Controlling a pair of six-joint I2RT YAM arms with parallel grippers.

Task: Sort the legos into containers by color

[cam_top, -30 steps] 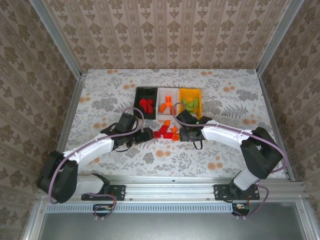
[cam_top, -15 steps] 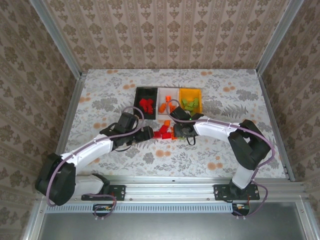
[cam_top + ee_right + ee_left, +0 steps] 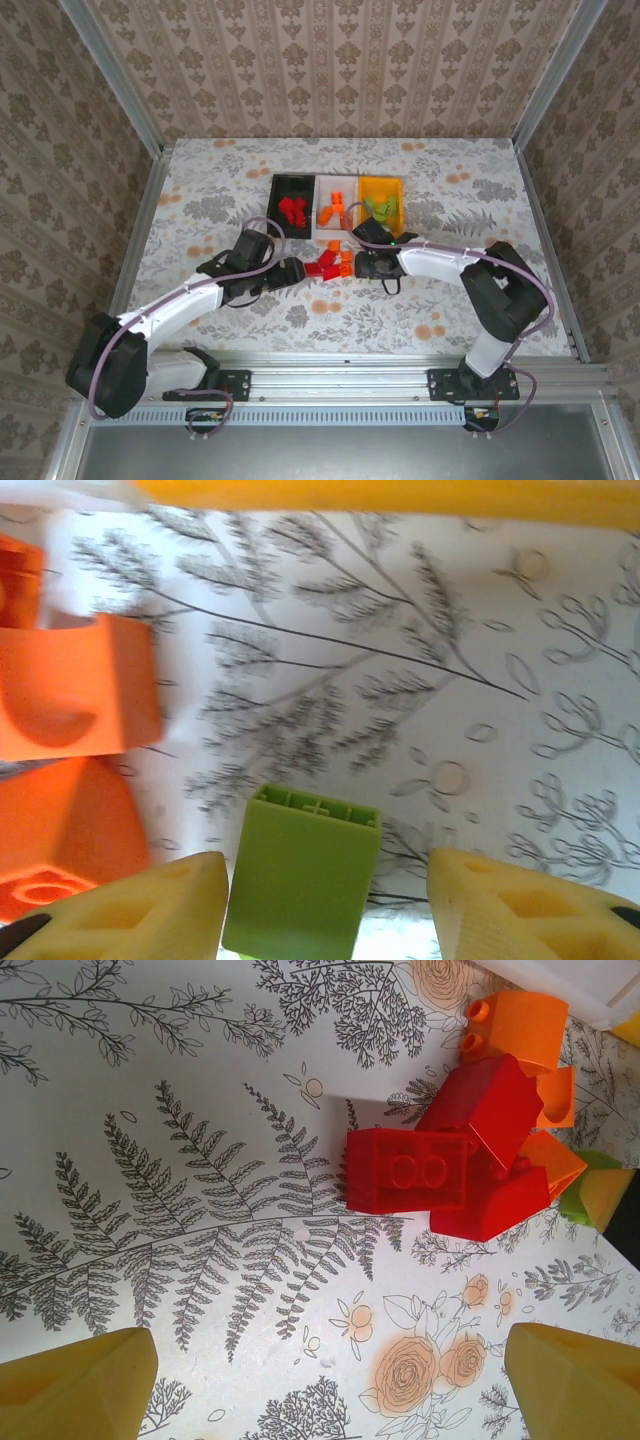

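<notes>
Top external view, read from the near edge outward. The left gripper [image 3: 292, 272] and right gripper [image 3: 362, 263] flank a loose pile of red and orange plastic bricks [image 3: 330, 262] at mid-frame on the floral-printed table [image 3: 200, 200]. Beyond the pile stand three bins in a row. The black plastic bin [image 3: 292, 179] holds red bricks, the white plastic bin [image 3: 336, 180] orange ones, and the orange-yellow plastic bin [image 3: 382, 180] green ones.

Left wrist view: the left gripper [image 3: 330, 1380] is spread wide and empty, with its yellow fingers [image 3: 75, 1385] in the lower corners. A red two-by-two plastic brick [image 3: 408, 1170] lies ahead of it, touching sloped red bricks [image 3: 485, 1110].

Right wrist view: the right gripper [image 3: 328, 870] stands partly apart around a light green rectangular plastic brick [image 3: 300, 885]. The brick sits at the frame-left finger [image 3: 130, 910] with a clear gap to the other finger, so it is not clamped.

Likely hazards:
- An off-centre closure could twist or eject the green brick.
- Closing on the red brick could drag its neighbours.
- The two grippers, near each other, could collide.

The wrist views resolve finger-to-brick spacing, which is too small to judge from above. The top view gives the bin contents and the spacing of the arms.
</notes>
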